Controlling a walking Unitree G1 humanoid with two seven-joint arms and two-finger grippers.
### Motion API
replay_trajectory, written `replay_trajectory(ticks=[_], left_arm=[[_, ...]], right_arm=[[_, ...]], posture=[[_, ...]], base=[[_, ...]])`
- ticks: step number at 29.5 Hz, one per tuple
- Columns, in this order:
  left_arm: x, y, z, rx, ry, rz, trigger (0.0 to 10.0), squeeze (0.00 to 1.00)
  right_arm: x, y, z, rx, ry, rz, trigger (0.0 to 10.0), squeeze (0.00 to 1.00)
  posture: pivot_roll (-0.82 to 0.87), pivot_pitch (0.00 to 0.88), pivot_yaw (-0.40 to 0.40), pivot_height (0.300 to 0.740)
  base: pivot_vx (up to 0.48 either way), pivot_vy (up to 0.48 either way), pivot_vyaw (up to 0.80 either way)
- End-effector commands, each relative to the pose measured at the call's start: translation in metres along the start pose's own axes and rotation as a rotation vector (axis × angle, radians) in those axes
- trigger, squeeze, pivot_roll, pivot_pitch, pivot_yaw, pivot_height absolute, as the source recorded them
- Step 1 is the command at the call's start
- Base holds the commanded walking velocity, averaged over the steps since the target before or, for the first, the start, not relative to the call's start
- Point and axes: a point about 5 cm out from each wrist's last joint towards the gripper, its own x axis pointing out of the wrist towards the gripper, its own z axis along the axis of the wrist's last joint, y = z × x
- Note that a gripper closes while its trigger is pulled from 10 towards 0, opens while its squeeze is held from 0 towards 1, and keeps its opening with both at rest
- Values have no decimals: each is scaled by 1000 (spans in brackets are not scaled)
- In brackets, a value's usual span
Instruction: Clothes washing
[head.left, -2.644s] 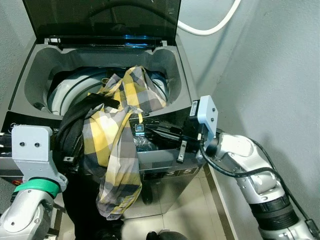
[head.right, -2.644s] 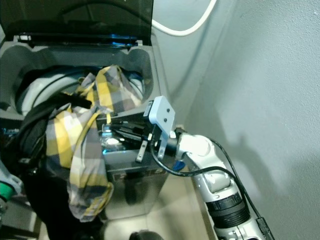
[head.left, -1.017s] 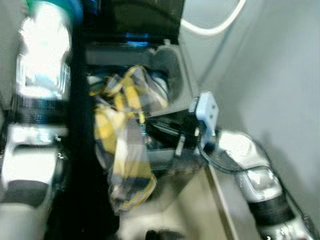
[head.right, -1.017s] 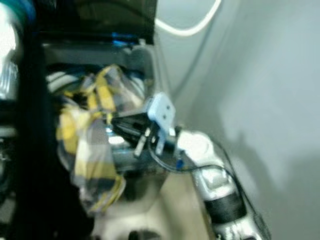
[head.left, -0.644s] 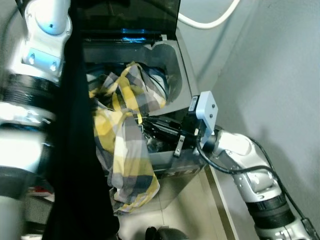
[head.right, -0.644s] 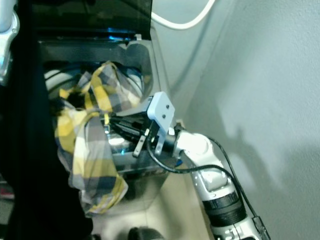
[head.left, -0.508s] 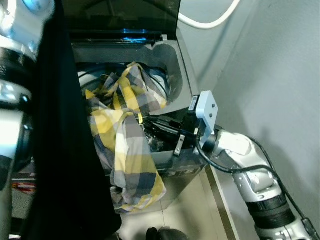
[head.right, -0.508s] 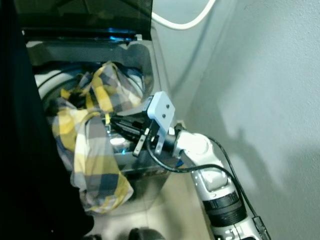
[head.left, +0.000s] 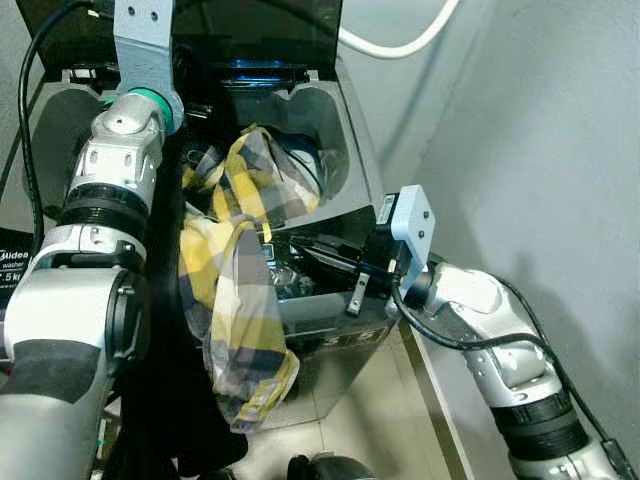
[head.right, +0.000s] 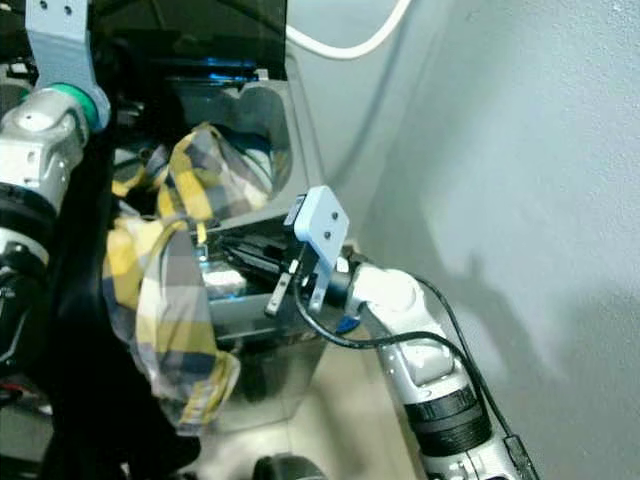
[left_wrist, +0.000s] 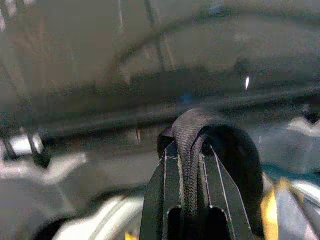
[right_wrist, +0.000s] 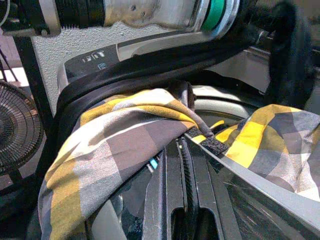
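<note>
Left fingers (left_wrist: 192, 200) clamp black garment (left_wrist: 197, 132) (plaid shirt (head.left: 235, 300) draped beside).

— What sort of place is this?
— A home's laundry corner. A grey top-loading washing machine (head.left: 330, 170) stands with its dark lid (head.left: 250, 30) raised, tucked against a plain grey wall (head.left: 530, 130).
— Anything else pointing that way?
— A white hose (head.left: 400, 48) loops along the wall behind the machine, the floor (head.left: 380, 430) beside it is pale tile, and the right wrist view catches a standing fan (right_wrist: 17, 135) nearby.
</note>
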Motion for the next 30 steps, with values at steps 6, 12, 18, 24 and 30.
replay_trajectory(ticks=[6, 12, 18, 24, 30], left_arm=[[-6, -2, -38, -78, 144, -87, 10000, 0], [-15, -8, -46, -65, 142, -162, 10000, 1000], [-28, -10, -37, -62, 62, -183, 10000, 1000], [-45, -15, -19, -36, -62, -239, 10000, 1000], [-64, -17, -14, 21, -120, -257, 10000, 1000]], right_arm=[[-1, 1, 0, -2, 2, 6, 10000, 0], [-2, 2, 0, 3, 4, 5, 10000, 0], [-3, 2, -1, 4, 6, 5, 10000, 0], [-2, 2, -1, 5, 5, 7, 10000, 0], [-2, 3, -1, 8, 5, 9, 10000, 0]], posture=[[47, 35, -10, 728], [47, 40, -11, 728], [52, 42, -11, 728], [59, 47, -10, 728], [65, 49, -11, 728]], base=[[0, 0, 0], [0, 0, 0], [0, 0, 0], [0, 0, 0], [0, 0, 0]])
